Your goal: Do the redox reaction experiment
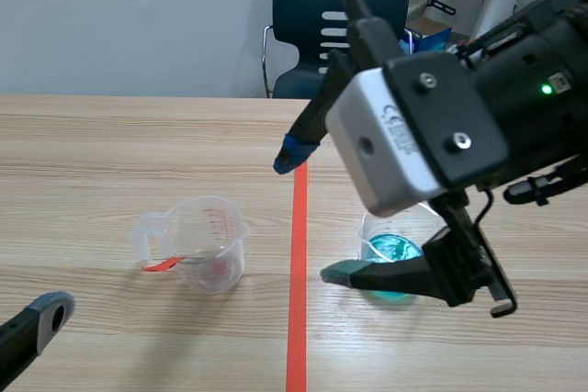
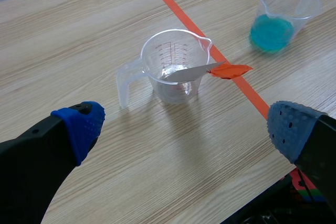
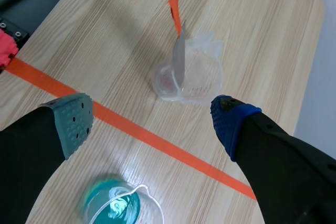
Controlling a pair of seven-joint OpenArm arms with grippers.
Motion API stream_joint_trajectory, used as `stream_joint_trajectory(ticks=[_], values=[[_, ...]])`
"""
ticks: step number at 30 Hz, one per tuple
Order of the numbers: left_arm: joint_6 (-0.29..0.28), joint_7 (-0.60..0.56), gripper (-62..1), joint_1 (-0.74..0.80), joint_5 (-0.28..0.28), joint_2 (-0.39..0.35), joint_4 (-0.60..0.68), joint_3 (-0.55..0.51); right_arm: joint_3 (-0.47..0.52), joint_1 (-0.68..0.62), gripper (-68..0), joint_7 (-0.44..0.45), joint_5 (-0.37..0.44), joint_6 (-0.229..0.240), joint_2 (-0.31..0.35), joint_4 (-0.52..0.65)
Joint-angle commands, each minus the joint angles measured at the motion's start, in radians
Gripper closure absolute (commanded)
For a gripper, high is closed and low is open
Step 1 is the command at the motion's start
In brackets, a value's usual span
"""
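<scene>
Two clear beakers (image 2: 156, 59) (image 2: 279, 11), perhaps plastic

I see a light wood-grain worktop (image 1: 110, 153) with an orange-red tape line (image 1: 298, 319) running away from me down its middle. Beyond the far edge stands a dark blue chair (image 1: 299, 6) with a slotted backrest, against a pale wall (image 1: 138, 16). A blue box (image 1: 430, 39) sits just beside the chair.

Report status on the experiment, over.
Left gripper open, empty. Right gripper open over the cup of blue liquid. Metal strip leaning in the other cup. Nothing blocking.
</scene>
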Motion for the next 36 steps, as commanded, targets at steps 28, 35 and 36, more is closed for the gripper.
stream_joint_trajectory(ticks=[28,35,36], values=[[-0.003,-0.018,-62.3,-0.003,-0.007,0.007,0.009,-0.008,0.007,0.012,-48.1,0.145,-0.132,-0.196,0.057,-0.003],[-0.003,-0.018,-62.3,-0.003,-0.007,0.008,0.009,-0.008,0.007,-0.010,-49.2,0.140,-0.184,-0.195,-0.031,-0.048],[-0.003,-0.018,-62.3,-0.003,-0.007,0.008,0.009,-0.008,0.007,-0.014,-50.4,0.135,-0.185,-0.195,-0.043,-0.053]])
